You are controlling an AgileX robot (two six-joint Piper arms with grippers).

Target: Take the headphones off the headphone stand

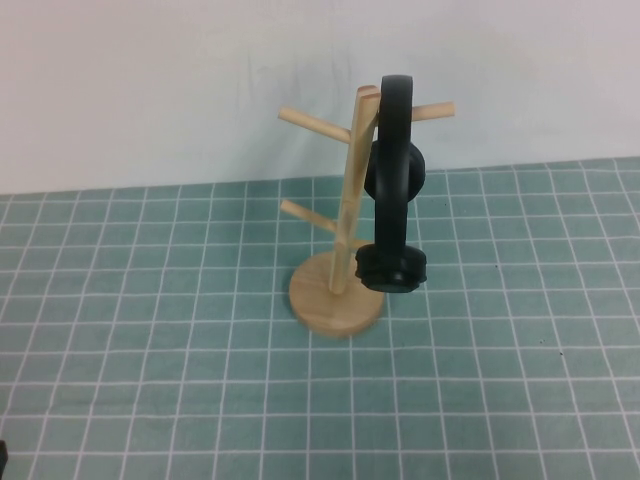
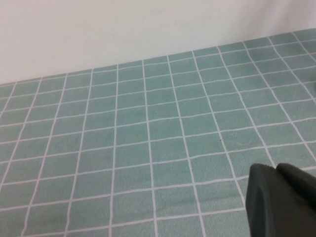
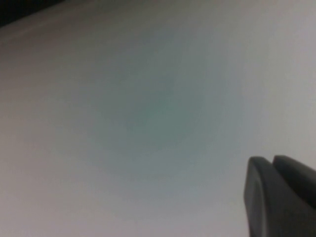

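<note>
The black headphones (image 1: 393, 170) hang by their headband from an upper right peg of the light wooden headphone stand (image 1: 346, 215). One round earcup sits beside the post and the other hangs low over the disc base (image 1: 322, 302). My left gripper (image 2: 274, 167) is shut and empty over bare mat; neither the headphones nor the stand shows in the left wrist view. My right gripper (image 3: 272, 159) is shut and empty, facing a blurred pale surface. Only the tip of my left gripper shows in the high view.
The stand is on a green mat with a white grid (image 1: 150, 330), which covers the table up to a pale back wall (image 1: 150, 90). A small dark part (image 1: 3, 462) shows at the bottom left corner of the high view.
</note>
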